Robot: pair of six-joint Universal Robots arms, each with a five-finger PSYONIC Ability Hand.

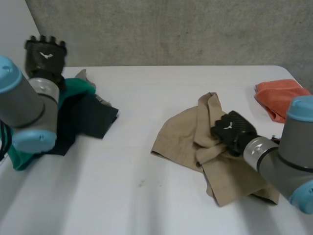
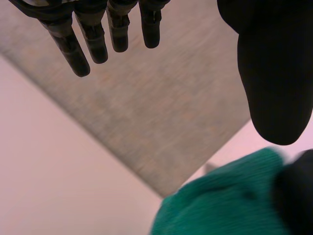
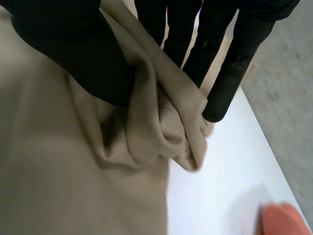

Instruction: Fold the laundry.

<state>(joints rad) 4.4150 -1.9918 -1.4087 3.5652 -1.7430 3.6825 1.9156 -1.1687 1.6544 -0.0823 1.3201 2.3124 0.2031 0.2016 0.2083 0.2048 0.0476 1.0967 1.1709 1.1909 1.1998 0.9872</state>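
Observation:
A tan garment (image 1: 195,147) lies crumpled right of the table's middle. My right hand (image 1: 232,131) rests on its right part. In the right wrist view, a bunched fold of the tan garment (image 3: 166,127) is pinched between the thumb (image 3: 83,58) and the fingers (image 3: 230,78). My left hand (image 1: 45,55) is raised at the far left, above a pile of green cloth (image 1: 73,90) and black cloth (image 1: 85,117). Its fingers (image 2: 83,44) point toward the wall and hold nothing, with the green cloth (image 2: 230,200) below them.
An orange cloth (image 1: 279,98) lies folded at the table's right edge, and the orange cloth (image 3: 283,220) also sits past the tan fold. A grey wall (image 1: 171,29) stands behind the white table (image 1: 137,196). My left arm (image 1: 24,107) covers part of the pile.

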